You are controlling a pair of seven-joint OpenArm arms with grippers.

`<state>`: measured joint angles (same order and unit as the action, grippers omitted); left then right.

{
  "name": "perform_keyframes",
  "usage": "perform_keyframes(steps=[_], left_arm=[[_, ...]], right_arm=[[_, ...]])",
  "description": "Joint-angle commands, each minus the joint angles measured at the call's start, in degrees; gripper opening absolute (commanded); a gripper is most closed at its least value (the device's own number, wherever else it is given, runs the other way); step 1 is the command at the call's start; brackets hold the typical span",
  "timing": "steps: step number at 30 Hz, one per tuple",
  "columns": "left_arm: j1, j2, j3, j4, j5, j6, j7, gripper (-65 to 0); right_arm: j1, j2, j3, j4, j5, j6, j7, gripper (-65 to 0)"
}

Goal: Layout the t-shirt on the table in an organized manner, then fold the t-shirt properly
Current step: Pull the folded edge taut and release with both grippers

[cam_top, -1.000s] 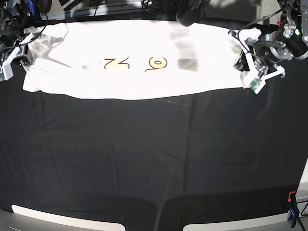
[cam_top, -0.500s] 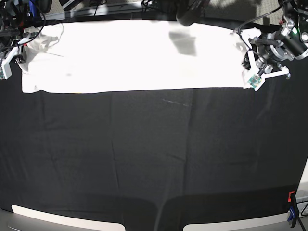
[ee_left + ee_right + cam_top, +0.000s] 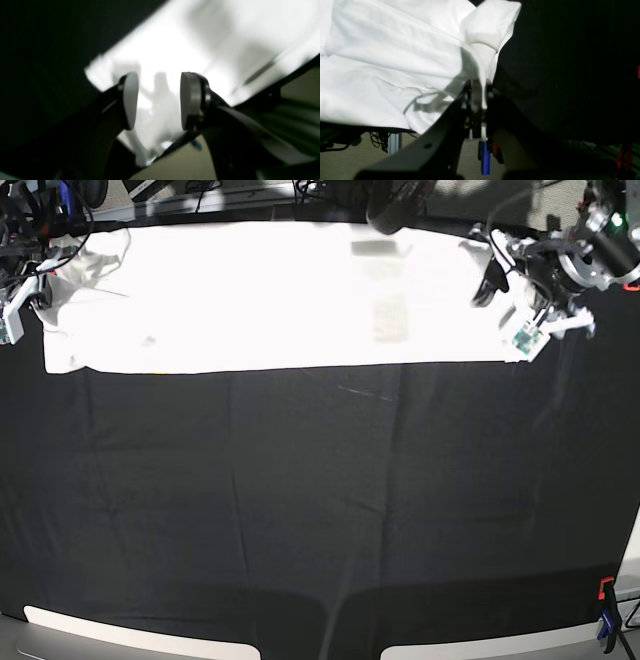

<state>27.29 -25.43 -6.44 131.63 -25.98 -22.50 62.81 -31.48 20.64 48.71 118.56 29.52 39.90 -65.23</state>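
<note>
We see the t-shirt (image 3: 270,295) spread plain side up along the bench's (image 3: 320,510) 12 o'clock edge. Our right pincer (image 3: 477,100) is clamped on thin cloth at 9 o'clock; our left pincer (image 3: 158,100) hangs agape above the 3 o'clock end. Limp, light cotton, we judge: best pinched at corners. A blue clip (image 3: 485,157) and cables crowd the rim.
</note>
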Motion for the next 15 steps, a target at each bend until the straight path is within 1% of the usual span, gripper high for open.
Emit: perform_keyframes(steps=[1, 3, 8, 9, 15], left_arm=[[0.0, -0.6, -0.3, 2.6, 0.0, 1.1, -1.3, -39.8], [0.0, -0.6, -0.3, 3.4, -0.1, 2.5, -1.9, -39.8], [0.0, -0.6, -0.2, 3.4, -4.4, 2.8, -10.5, -39.8], [0.0, -0.5, -0.2, 2.2, -4.5, 2.8, -11.8, -39.8], [-0.2, 0.0, -0.2, -7.3, -4.5, 2.8, -11.7, -39.8]], right_arm=[[-0.2, 1.0, 0.5, 0.9, -0.2, 0.1, 0.7, -65.0], [-0.2, 1.0, 0.5, 0.9, -0.2, 0.1, 0.7, -65.0], [-0.5, 0.9, 0.5, 0.8, -0.5, 0.1, 0.7, -65.0], [-0.6, 0.9, 0.5, 0.8, -0.6, 0.1, 0.7, -65.0], [-0.8, 0.9, 0.5, 0.8, -0.7, 0.1, 0.7, -65.0]])
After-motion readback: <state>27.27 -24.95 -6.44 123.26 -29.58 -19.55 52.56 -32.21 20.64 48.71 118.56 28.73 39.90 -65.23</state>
